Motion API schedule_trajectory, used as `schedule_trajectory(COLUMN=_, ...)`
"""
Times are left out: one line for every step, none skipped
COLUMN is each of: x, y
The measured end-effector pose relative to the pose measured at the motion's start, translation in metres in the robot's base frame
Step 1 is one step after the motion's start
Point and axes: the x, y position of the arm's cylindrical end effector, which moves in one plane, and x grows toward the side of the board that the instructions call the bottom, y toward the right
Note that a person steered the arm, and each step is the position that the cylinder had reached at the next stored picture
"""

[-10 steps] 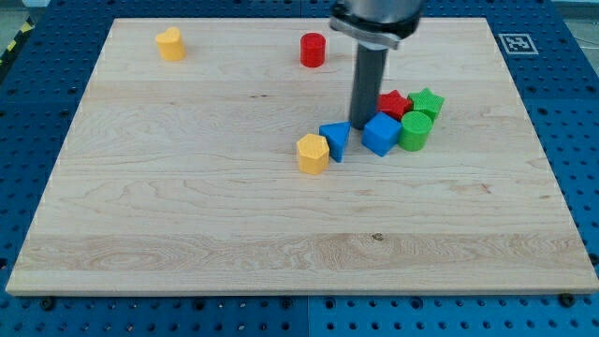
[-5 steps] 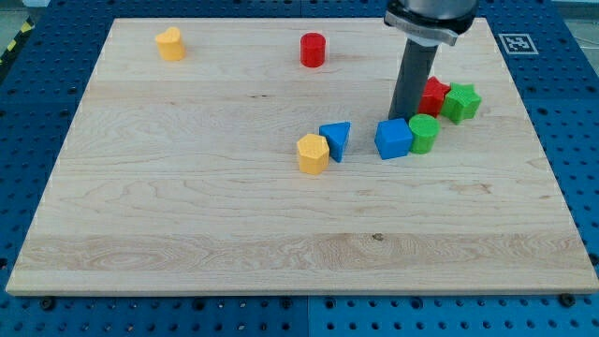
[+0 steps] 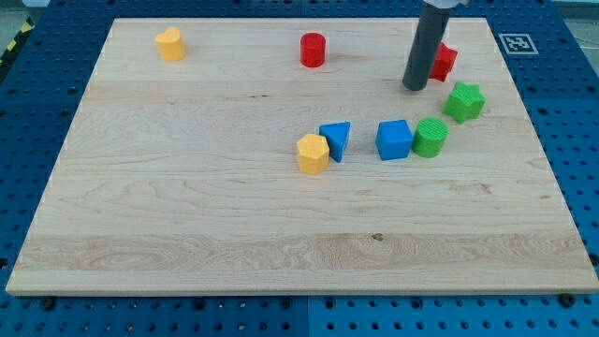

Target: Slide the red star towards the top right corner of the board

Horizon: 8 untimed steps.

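The red star [image 3: 444, 62] lies near the board's top right, partly hidden behind my dark rod. My tip [image 3: 414, 87] rests on the board just left of and below the star, touching or nearly touching it. The green star [image 3: 464, 101] lies below and to the right of the red star, apart from it. The green cylinder [image 3: 430, 138] and the blue cube [image 3: 394, 139] sit side by side further down.
A blue triangular block [image 3: 335, 140] and a yellow hexagonal block [image 3: 313, 153] sit near the board's middle. A red cylinder [image 3: 313, 50] stands at top centre, a yellow block [image 3: 169, 44] at top left. The wooden board [image 3: 187, 215] ends at its right edge before a marker tag [image 3: 514, 43].
My tip has moved up and to the right, pushing the red star with it towards the top right. The green star shifted right and now sits apart from the red star.
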Motion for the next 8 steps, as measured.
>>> schedule_trajectory(x=-0.029, y=0.015)
schedule_trajectory(x=-0.051, y=0.054)
schedule_trajectory(x=-0.046, y=0.050)
schedule_trajectory(x=-0.027, y=0.047)
schedule_trajectory(x=-0.018, y=0.053)
schedule_trajectory(x=-0.030, y=0.078)
schedule_trajectory(x=-0.052, y=0.090)
schedule_trajectory(x=-0.048, y=0.087)
